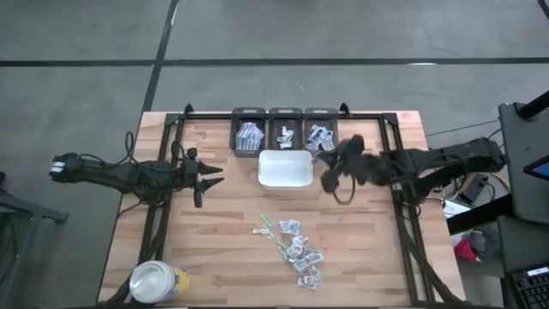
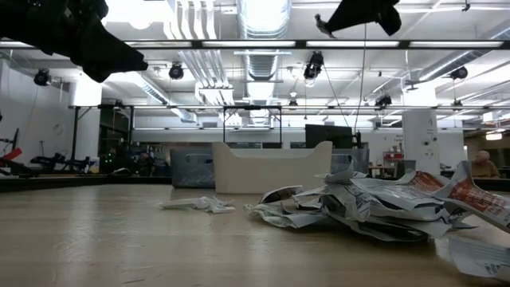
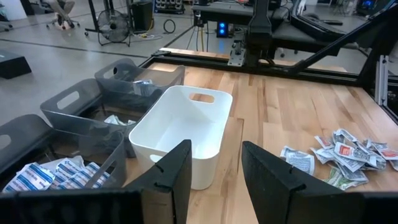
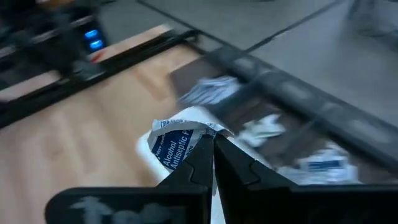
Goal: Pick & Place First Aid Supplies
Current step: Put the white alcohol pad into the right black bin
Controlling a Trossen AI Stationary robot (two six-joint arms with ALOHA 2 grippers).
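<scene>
While near the bins' (image 1: 284,130) edge, right gripper (image 4: 213,144) around packet (image 4: 174,144).

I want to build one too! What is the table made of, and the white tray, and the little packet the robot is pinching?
The table looks like wood: pale planks with grain lines, matte. The white tray seems smooth moulded plastic, with a cut-out handle. The packet in the right gripper looks like crinkly printed paper, maybe foil-lined; it reads "Alcohol Antiseptic".

The wooden tabletop (image 1: 223,232) is occupied by three grey bins (image 1: 285,129) far, a white tray (image 1: 285,169), scattered packets (image 1: 296,249) and a jar (image 1: 157,281) near left.
</scene>
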